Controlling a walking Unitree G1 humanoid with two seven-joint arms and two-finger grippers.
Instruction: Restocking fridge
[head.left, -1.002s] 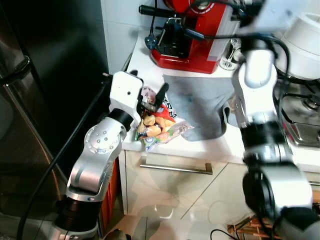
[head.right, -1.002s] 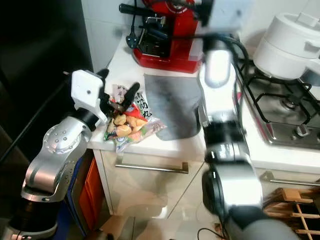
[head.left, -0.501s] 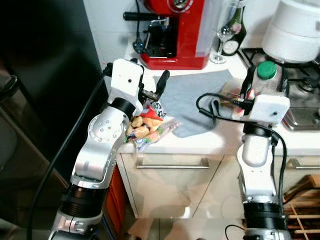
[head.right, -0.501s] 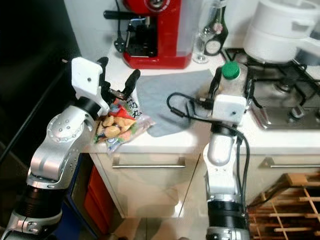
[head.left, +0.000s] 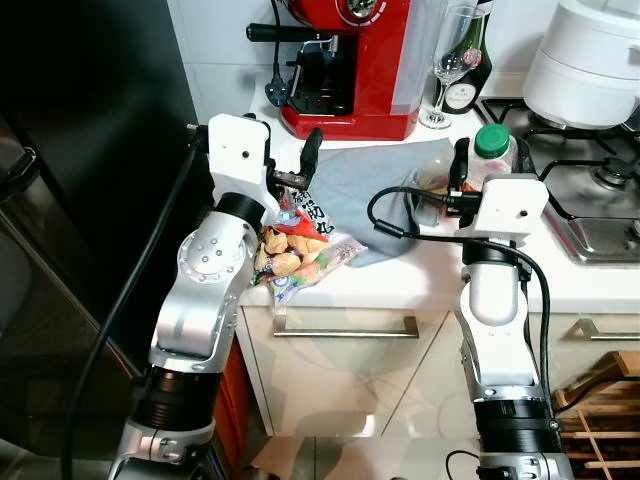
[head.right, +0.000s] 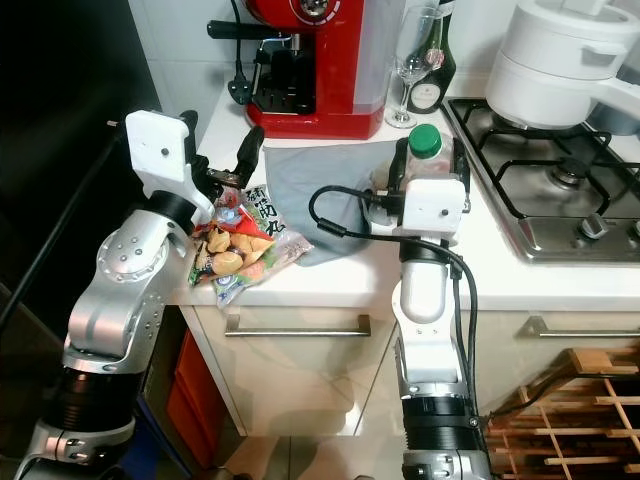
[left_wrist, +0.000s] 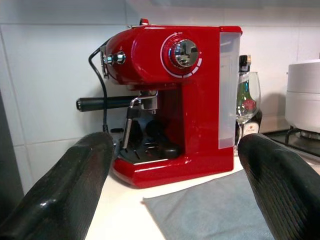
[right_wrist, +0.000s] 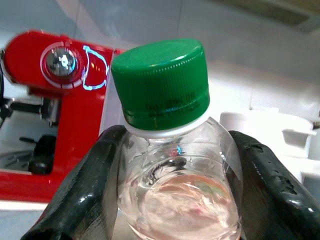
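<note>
A clear bag of snacks (head.left: 297, 258) lies at the counter's front left corner, partly over the edge. My left gripper (head.left: 287, 168) hovers just above its back end, fingers (left_wrist: 55, 200) spread wide open and empty, pointing at the red espresso machine (left_wrist: 170, 100). My right gripper (head.left: 489, 170) is shut on a clear bottle with a green cap (head.left: 492, 139), held upright at the right edge of the grey cloth (head.left: 370, 185). In the right wrist view both fingers (right_wrist: 82, 195) press the bottle (right_wrist: 172, 175) just below the cap.
The black fridge (head.left: 90, 200) stands to the left of the counter. Behind the cloth are the espresso machine (head.left: 350, 60), a wine glass (head.left: 455, 55) and a dark bottle (head.left: 470, 85). A gas hob (head.left: 590, 190) with a white pot (head.left: 590, 60) is at the right. A drawer handle (head.left: 345, 322) sits below.
The camera has shifted. My right arm came down from raised to the counter holding the bottle, then moved left toward the cloth. The left gripper stays open above the snack bag.
</note>
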